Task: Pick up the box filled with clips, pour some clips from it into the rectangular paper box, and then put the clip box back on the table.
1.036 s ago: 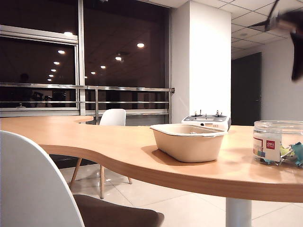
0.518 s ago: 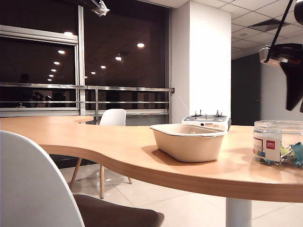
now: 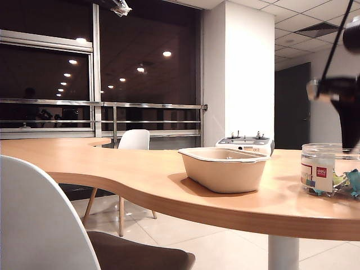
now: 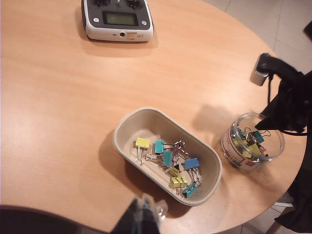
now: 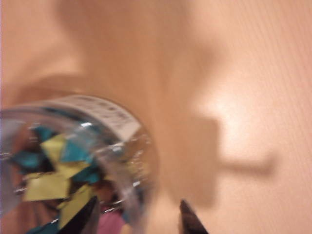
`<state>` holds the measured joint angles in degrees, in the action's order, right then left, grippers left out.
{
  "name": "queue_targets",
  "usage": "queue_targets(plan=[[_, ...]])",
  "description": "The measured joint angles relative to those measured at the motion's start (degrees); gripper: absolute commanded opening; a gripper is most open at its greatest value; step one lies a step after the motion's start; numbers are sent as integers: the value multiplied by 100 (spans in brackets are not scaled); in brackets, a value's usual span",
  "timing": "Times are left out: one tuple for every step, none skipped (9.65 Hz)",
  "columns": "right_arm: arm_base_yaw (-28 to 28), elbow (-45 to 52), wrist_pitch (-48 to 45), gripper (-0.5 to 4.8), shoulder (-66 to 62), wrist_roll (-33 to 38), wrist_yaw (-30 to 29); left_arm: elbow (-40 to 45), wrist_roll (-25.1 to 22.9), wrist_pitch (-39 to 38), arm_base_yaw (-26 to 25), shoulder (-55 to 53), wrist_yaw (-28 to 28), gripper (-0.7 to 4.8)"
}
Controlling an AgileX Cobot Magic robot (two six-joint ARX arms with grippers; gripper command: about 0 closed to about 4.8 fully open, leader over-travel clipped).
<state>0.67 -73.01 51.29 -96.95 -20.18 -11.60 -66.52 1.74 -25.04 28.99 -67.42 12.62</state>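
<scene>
The box filled with clips (image 3: 329,169) stands upright on the table (image 3: 140,169) at the right, clear, with a red-and-white label. My right gripper (image 3: 350,135) hangs just over it, open. Up close its jaws (image 5: 139,222) straddle the tub's wall (image 5: 124,146), one finger inside and one outside, and colourful clips (image 5: 53,180) show inside. The rectangular paper box (image 3: 224,169) sits left of the tub, and several clips (image 4: 168,161) lie in it. High above the table, my left gripper (image 4: 146,214) is shut and empty.
A grey device with knobs (image 3: 244,143) sits on the table behind the paper box (image 4: 122,131). The table's curved edge (image 4: 273,195) runs close to the tub (image 4: 253,144). A white chair (image 3: 39,219) stands in front, another (image 3: 134,140) beyond the table.
My right arm has come down from the upper right to just above the clip box. The tub, the paper box and the device have not moved.
</scene>
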Motion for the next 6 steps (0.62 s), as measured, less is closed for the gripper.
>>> queue_targets(plan=[[0,2,-44,197,-116,-2,35,0,0,0,0,0,-2,-7],[0,0,-83,56,-201,-2,33,0,0,0,0,0,0,-7],[0,2,-170,14,-304,-2,44,0,0,0,0,0,0,-7],[-9,0,-210,11,-310,-24,94,0,0,-2,0,0,0,-7],[2,0,-227,11,-317,-17,57,-2,2,0,0,0,0,-7],[-2,-9,-319,-3,-354,-11,44,0,0,2,0,0,0,-7]])
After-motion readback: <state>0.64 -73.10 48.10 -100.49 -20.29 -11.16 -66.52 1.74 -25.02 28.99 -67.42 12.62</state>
